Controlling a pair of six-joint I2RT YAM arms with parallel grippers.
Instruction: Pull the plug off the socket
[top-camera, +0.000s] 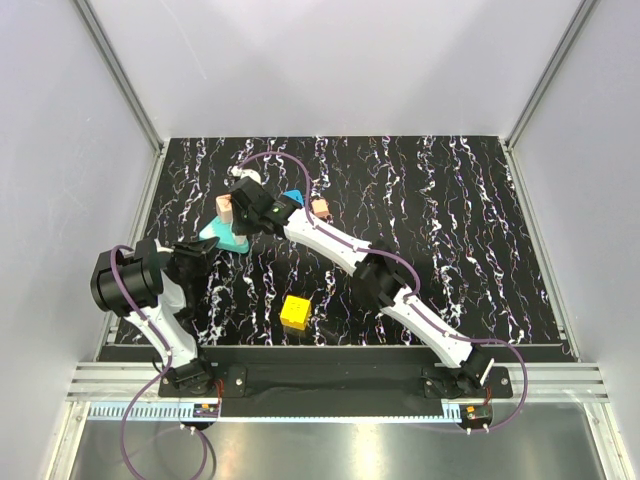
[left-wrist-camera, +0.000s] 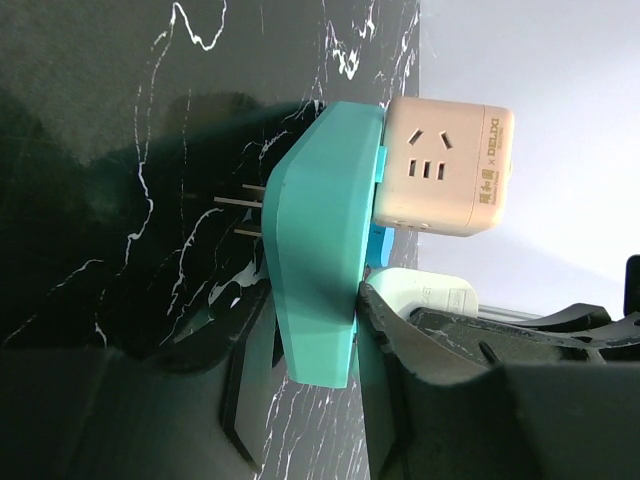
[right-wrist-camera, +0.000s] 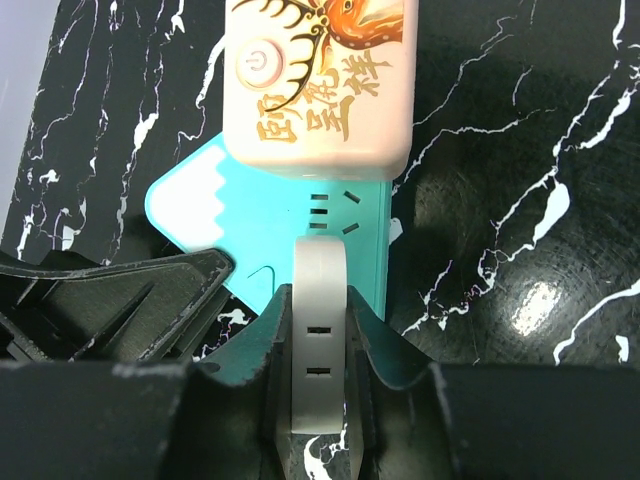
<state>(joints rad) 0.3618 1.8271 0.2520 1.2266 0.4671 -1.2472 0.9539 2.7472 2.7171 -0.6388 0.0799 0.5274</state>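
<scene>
The teal socket lies at the table's left middle with the tan plug seated in it. In the left wrist view my left gripper is shut on the socket's edge. The plug sticks out of its face, and a white rounded block sits beside it. In the right wrist view my right gripper is shut on the white rounded block, which is plugged into the socket just below the plug. Both grippers, left and right, meet at the socket.
A yellow cube sits near the front middle. A small bright-blue block and a salmon-orange block lie just right of the right gripper. Metal prongs stick out of the socket's back. White walls enclose the table.
</scene>
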